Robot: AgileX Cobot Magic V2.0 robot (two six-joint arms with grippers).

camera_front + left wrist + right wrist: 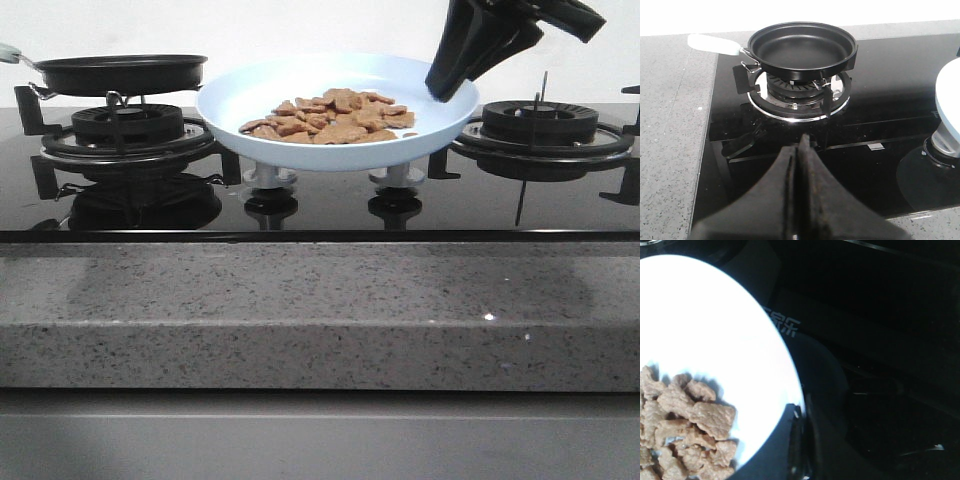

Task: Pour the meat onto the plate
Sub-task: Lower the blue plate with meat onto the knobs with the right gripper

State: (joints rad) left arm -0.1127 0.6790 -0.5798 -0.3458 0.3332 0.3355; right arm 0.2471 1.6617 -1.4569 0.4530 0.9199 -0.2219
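Nearest us runs the speckled grey stone counter edge, and behind it the glossy black glass cooktop. At the middle of the cooktop we see the pale-blue plate held up by our right gripper in front of the two control knobs, between the two burners. The meat lies in a heap inside the plate, near its middle, clear of the rim.

Our right gripper comes down from the upper right corner and meets the plate at its right rim. In the right wrist view the right gripper has its dark fingers pressed close together at the plate's edge, pinching the rim. Pale printed characters show on the glass there; we cannot read them.

On the left burner sits the black frying pan, upright, its pale handle pointing to the counter's left edge. Our left gripper hovers on the near side of that burner, jaws closed together on nothing, well apart from the pan.
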